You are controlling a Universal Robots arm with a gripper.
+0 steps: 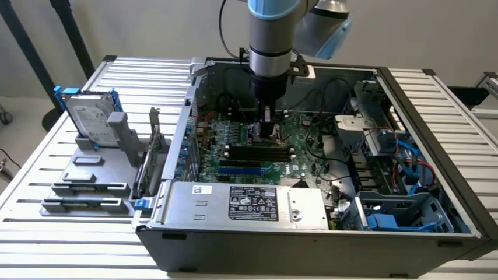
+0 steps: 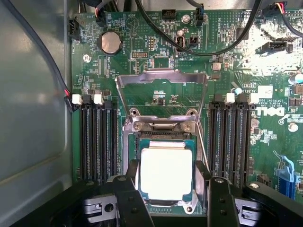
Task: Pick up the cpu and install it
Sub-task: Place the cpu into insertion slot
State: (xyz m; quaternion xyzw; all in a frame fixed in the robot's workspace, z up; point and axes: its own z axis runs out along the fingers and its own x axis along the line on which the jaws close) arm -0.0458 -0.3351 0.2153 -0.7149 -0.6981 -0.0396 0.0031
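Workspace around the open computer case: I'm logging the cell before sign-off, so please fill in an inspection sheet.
Surface: slatted metal table carrying an open computer case.
Job's things: cpu sits in its socket on the motherboard, retention frame raised.
Clutter: hard drive with blue bracket, upright in a grey holder beside the case.
Gripper: gripper closed on the cpu.
Cables: black cables loop over the motherboard; blue cables at the exterior view's right.
Surroundings: pale wall, dark stand legs.
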